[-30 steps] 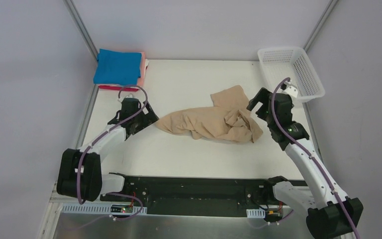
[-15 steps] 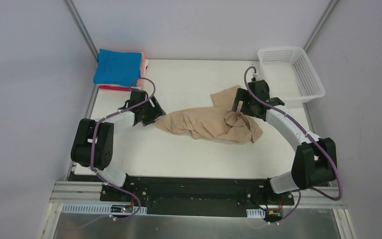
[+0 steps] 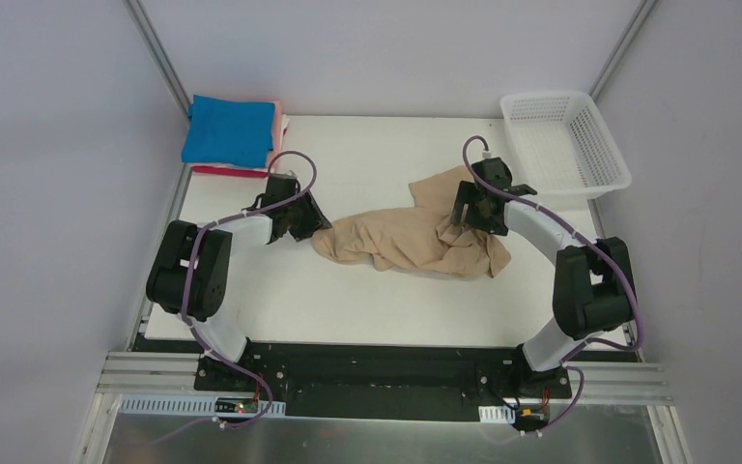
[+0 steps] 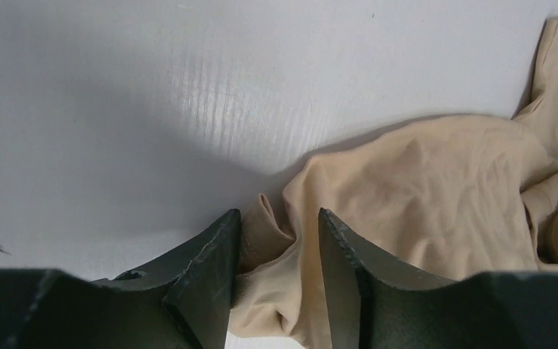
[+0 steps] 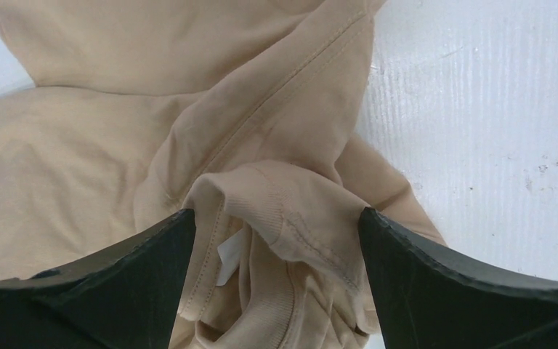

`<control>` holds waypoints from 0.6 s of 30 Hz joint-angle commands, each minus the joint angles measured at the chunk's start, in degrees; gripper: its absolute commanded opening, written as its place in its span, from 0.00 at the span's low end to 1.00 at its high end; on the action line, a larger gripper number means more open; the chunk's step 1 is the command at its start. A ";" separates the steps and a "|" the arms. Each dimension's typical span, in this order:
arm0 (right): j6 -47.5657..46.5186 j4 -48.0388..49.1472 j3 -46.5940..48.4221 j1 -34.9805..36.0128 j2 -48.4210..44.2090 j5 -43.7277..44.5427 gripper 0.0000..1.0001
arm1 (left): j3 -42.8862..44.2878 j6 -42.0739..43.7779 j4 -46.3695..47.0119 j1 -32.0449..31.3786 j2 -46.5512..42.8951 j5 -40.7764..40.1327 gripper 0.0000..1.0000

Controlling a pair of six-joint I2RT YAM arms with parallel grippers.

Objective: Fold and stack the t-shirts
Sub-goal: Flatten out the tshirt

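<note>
A crumpled tan t-shirt (image 3: 401, 237) lies mid-table. My left gripper (image 3: 314, 224) is down at its left tip. In the left wrist view the gripper (image 4: 276, 214) has its jaws partly closed, a bunched fold of the tan cloth (image 4: 421, 189) sits in the gap, and the left finger touches it. My right gripper (image 3: 469, 215) sits on the shirt's upper right. Its wrist view shows the gripper (image 5: 276, 214) wide open around the ribbed collar (image 5: 298, 211) and a white label. A folded stack with a bright blue shirt (image 3: 230, 130) on top lies at the back left.
A white mesh basket (image 3: 547, 95) stands at the back right corner, just behind the right arm. Pink (image 3: 276, 135) and red (image 3: 214, 171) edges show under the blue shirt. Grey walls close in the white table (image 3: 367, 155) on three sides.
Both arms moved inward and came down onto the shirt, the left at its left tip, the right at the collar. The left jaws narrowed a lot, the right only slightly.
</note>
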 commanded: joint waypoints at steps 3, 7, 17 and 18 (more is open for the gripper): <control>1.32 -0.62 1.57 -0.48 -0.65 2.64 0.84 | -4.16 2.41 -6.94 -1.58 -2.73 -3.88 0.34; 1.12 0.50 0.69 -0.50 -0.68 1.34 0.72 | -4.23 2.02 -6.94 -1.67 -3.45 -4.62 0.07; 3.85 2.24 0.26 -0.52 -10.01 6.89 0.00 | -2.51 3.31 -6.94 -2.01 -16.78 -12.22 0.00; 3.76 3.32 -0.57 -0.54 -13.99 6.73 0.00 | -2.38 3.82 -6.75 -2.17 -19.18 -12.63 0.00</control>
